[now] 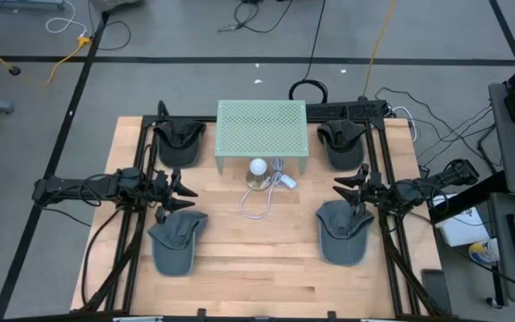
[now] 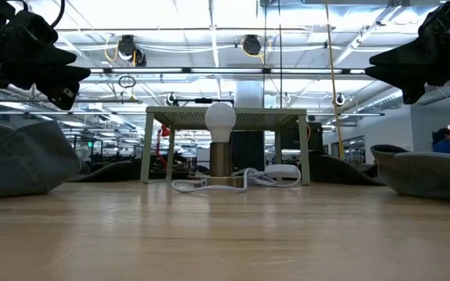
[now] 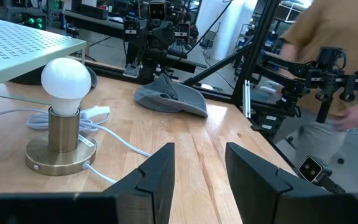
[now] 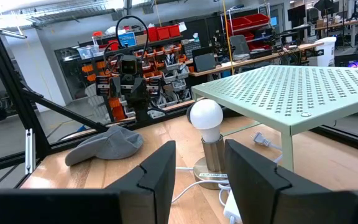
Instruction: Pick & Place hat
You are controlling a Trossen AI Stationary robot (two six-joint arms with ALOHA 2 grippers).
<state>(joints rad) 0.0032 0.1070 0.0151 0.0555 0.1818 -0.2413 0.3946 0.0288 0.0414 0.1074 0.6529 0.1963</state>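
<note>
— So, where are the hats?

— Four grey caps lie on the wooden table [image 1: 266,268]. One near-left hat [image 1: 176,243] rests just below the left gripper [image 1: 184,190], and a near-right hat [image 1: 344,232] lies just below the right gripper [image 1: 345,190]. Two more sit at the far side: a far-left hat [image 1: 179,141] and a far-right hat [image 1: 341,143], one on each side of the green perforated stand [image 1: 262,125].

— Are the arms holding any of them?

— No. Both grippers hang above the table with nothing between their fingers. The left wrist view shows the left gripper's fingers [image 3: 157,180] spread apart, with bare wood in the gap. The right wrist view shows the same for the right gripper's fingers [image 4: 157,171]: parted and holding nothing.

— What sits in the middle?

— A small lamp with a white bulb [image 1: 257,167] on a brass base, standing at the near edge of the green stand, with a white cord [image 1: 257,204] looping toward the near side. In the low view the bulb [image 2: 219,119] stands in front of the stand's legs.

— Anyone around?

— A person [image 3: 328,68] in a tan shirt shows beyond the table in the left wrist view.
</note>
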